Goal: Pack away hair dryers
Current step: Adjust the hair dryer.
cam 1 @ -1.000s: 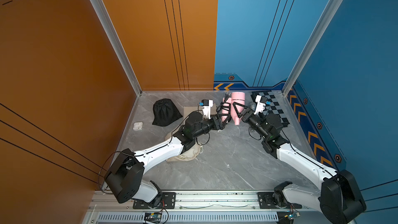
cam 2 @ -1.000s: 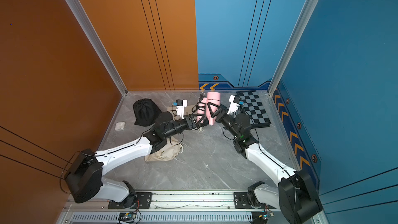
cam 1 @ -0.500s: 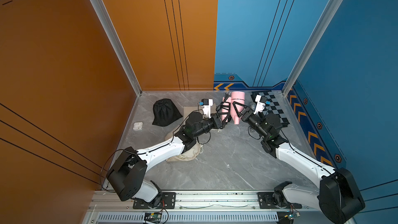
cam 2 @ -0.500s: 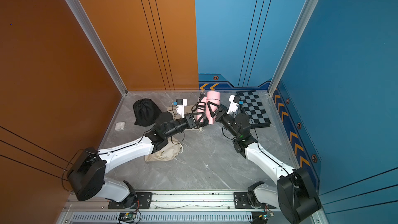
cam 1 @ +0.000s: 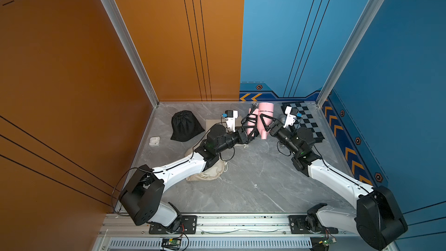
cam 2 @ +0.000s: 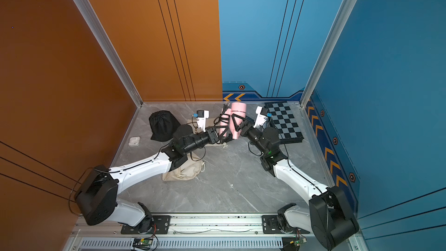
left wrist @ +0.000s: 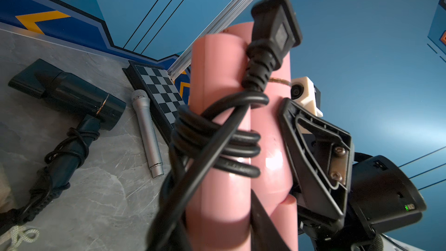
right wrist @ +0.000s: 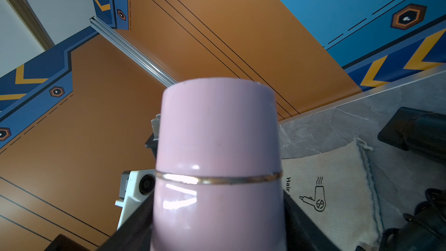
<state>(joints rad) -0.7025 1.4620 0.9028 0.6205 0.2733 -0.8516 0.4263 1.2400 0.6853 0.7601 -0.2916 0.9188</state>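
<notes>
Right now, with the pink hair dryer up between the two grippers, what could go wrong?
The left gripper holds the pink hair dryer by its handle, over the wound cord; those loops could let it slip or twist if the right gripper, jaws astride the barrel, backs off. The plug sticks out loose and may snag at the mouth of the beige bag. A drop could hit the black hair dryer or microphone on the table.

We find a booth floored with a grey marble-patterned slab (cam 1: 241,189). Smooth orange wall panels (cam 1: 72,68) with thin black lines close one side and part of the back. Blue wall panels (cam 1: 398,68) close the rest. Silver aluminium corner posts (cam 1: 125,44) join them. A dark-blue skirting band with orange chevrons (cam 1: 251,97) runs along the blue base. A silver aluminium rail (cam 1: 241,220) borders the front edge. Lighting is even.
</notes>
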